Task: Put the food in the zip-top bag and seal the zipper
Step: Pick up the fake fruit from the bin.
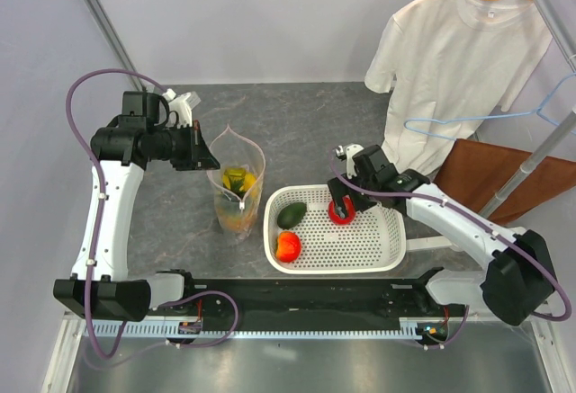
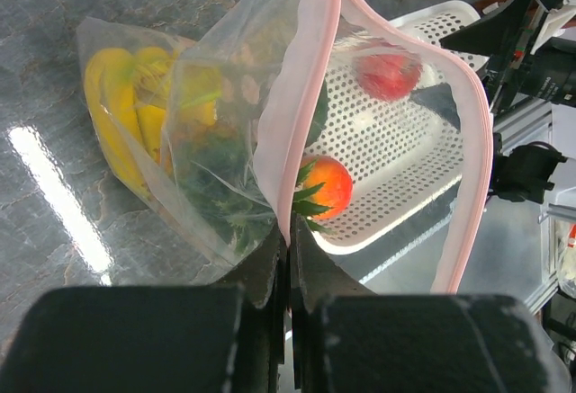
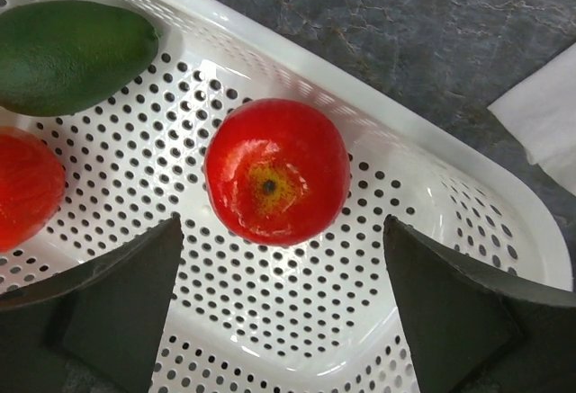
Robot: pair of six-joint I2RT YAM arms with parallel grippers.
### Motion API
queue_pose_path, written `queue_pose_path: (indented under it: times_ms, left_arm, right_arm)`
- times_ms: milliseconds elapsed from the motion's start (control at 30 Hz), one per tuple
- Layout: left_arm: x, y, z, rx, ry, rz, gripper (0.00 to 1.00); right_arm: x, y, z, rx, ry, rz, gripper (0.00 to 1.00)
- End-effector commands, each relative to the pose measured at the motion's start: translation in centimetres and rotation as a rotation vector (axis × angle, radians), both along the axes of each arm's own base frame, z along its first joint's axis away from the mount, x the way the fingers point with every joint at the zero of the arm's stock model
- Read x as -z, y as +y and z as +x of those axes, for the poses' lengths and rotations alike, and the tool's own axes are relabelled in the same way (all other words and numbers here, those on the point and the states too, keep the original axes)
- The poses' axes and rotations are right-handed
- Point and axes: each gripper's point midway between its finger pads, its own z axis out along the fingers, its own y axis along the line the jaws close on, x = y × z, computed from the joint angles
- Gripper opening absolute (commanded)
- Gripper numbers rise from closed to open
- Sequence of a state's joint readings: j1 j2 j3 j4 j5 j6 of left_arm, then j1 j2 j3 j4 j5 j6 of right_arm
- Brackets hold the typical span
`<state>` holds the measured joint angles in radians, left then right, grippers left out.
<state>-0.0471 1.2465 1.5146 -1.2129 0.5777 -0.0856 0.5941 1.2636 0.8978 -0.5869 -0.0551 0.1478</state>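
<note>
Left gripper (image 2: 288,247) closed, right gripper (image 3: 281,240) wide open

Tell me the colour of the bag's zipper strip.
Pale pink zipper strip; clearest in the left wrist view.

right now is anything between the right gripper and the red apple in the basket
Nothing visible does. The right gripper hangs open over the red apple in the white basket, a finger either side. The avocado and red-orange fruit lie off to one side.
</note>
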Motion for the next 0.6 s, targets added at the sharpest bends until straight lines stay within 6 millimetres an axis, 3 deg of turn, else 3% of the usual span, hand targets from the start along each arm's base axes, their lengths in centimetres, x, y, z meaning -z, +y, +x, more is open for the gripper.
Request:
queue_pose_path:
  times_ms: [0, 267, 567]
  left_arm:
    - [-0.9, -0.4, 0.2, 0.008, -0.043, -0.021, 0.02]
    - [-0.6, -0.5, 0.2, 0.012, -0.037, -0.03, 0.02]
    - [-0.3, -0.6, 0.1, 0.018, -0.029, -0.035, 0.02]
  right_arm:
    - [0.6, 1.3, 0.6, 0.035, -0.008, 0.04, 0.98]
    - [2.8, 2.6, 1.2, 0.01, -0.019, 0.003, 0.98]
    - [4.7, 2.0, 2.4, 0.051, -0.032, -0.076, 0.98]
